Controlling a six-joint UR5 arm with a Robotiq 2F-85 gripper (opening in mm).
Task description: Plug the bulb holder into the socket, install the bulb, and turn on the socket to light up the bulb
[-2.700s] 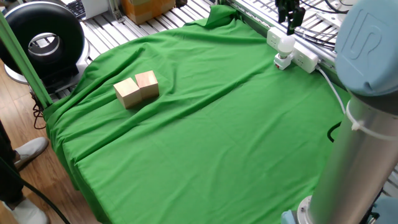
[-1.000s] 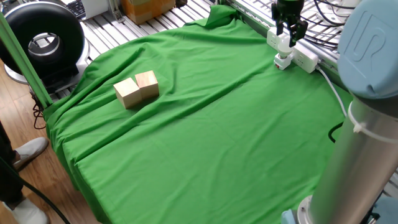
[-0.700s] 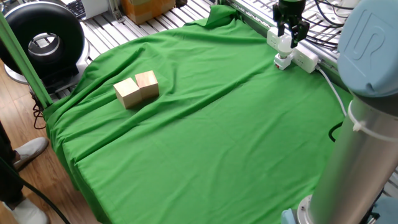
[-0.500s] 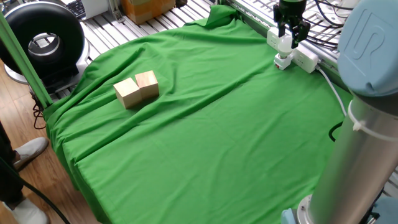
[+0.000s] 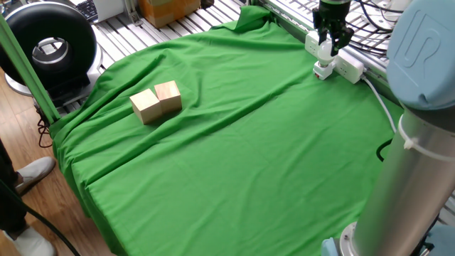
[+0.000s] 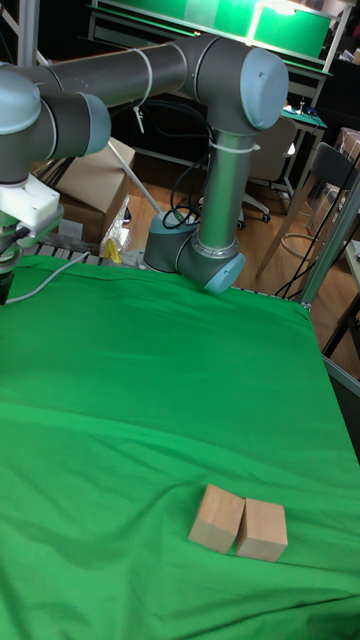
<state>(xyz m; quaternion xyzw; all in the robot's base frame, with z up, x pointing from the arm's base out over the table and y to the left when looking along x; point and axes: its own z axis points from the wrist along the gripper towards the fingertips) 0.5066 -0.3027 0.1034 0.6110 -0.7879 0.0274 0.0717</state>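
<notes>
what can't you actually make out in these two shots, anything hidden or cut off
- Gripper grip, fixed view: fingers straddle the bulb, but contact is too small to judge.
- Bulb holder, fixed view: its prongs in the socket are hidden.
- Socket switch, fixed view: too small to read.
- Tall fixed view: the left edge cuts off gripper, bulb and socket; only the wooden blocks show.

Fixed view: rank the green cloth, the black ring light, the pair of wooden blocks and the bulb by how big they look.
1. Green cloth
2. Ring light
3. Blocks
4. Bulb, farthest from the camera and partly hidden by the gripper, so it may look smaller than it is.
</notes>
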